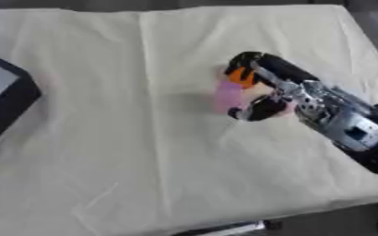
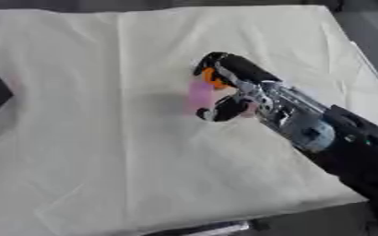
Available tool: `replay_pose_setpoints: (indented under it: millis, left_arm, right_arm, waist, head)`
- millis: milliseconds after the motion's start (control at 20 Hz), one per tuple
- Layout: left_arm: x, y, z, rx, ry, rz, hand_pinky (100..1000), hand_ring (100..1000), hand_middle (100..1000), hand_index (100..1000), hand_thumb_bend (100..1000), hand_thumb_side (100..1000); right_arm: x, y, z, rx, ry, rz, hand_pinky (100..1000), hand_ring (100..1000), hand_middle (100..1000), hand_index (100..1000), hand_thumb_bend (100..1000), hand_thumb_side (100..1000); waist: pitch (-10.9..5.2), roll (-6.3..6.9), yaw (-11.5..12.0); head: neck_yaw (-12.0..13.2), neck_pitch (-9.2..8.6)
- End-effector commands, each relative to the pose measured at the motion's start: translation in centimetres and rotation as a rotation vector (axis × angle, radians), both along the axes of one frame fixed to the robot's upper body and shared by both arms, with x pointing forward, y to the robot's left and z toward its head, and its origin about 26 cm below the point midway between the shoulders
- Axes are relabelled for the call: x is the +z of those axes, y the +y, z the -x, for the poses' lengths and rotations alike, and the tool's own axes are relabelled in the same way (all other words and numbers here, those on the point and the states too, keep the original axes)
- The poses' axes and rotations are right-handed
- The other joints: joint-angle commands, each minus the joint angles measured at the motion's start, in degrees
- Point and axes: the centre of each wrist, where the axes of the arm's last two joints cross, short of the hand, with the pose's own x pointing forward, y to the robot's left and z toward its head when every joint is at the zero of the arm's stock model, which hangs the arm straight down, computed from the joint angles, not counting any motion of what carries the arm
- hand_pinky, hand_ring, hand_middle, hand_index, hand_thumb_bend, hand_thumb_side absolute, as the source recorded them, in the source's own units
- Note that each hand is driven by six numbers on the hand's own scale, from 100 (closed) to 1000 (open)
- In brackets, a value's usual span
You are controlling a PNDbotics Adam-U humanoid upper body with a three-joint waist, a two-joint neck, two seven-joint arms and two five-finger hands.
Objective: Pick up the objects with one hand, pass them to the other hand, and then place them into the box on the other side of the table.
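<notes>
"So where is the small pink see-through block (image 1: 227, 94)?"

"On the cloth-covered counter (image 1: 144, 152), inside the right robot hand (image 1: 261, 92), whose fingers curl round it. It looks light and slippery; hold its flat sides."

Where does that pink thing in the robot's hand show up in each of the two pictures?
Left eye view: the pink object sits right of centre, just left of the right hand, whose fingers curl round it.
Right eye view: it appears at about the centre, a little above the middle.
Shared landmark: the orange patch on the hand, just above the pink object in both views.
</notes>
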Motion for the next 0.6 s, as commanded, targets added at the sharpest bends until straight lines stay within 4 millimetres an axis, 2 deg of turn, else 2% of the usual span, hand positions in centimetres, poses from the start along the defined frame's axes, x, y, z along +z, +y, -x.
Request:
replay_pose_setpoints:
  millis: [50,600]
  left_arm:
    - [0.87,0.22,-0.01,0.001,-0.02,-0.027,921,678,731,716,136,838]
    - [0.85,0.16,-0.03,0.001,-0.022,-0.026,922,677,729,715,135,840]
  right_arm:
    - [0.72,-0.08,-0.01,-0.005,-0.019,0.01,640,715,857,778,469,100]
    - [0.45,0.09,0.03,-0.039,-0.024,0.027,653,728,867,782,476,100]
  waist:
    - [0.44,-0.28,0.1]
    - [1.17,-0.41,0.33]
  head:
    - [-0.36,-0.1]
    - [-0.63,-0.1]
